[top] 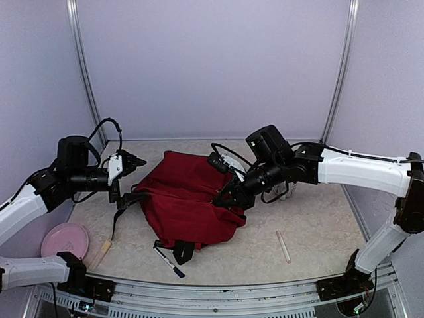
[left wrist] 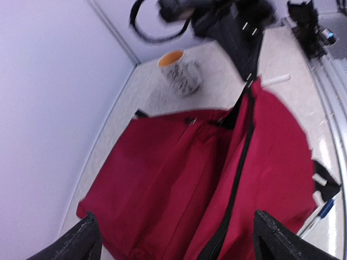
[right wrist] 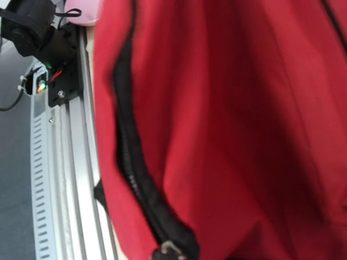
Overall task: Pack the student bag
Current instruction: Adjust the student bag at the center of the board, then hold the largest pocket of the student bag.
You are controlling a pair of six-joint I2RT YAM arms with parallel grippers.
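The student bag (top: 189,202), a dark red backpack with black zipper lines, lies flat in the middle of the table. Its black straps (top: 126,201) trail off to the left. My left gripper (top: 132,161) hovers just above the bag's left edge, open and empty; in the left wrist view the two fingertips (left wrist: 87,238) stand wide apart over red fabric (left wrist: 179,179). My right gripper (top: 225,197) is shut on the bag's right edge, by the zipper. The right wrist view is filled with red fabric and a black zipper (right wrist: 135,173); its fingers are hidden there.
A patterned mug (left wrist: 181,73) stands to the right of the bag, behind my right gripper. A pink plate (top: 65,240) and a pale stick (top: 101,253) lie front left. A blue and black pen (top: 169,262) lies in front of the bag, a pale marker (top: 283,246) front right.
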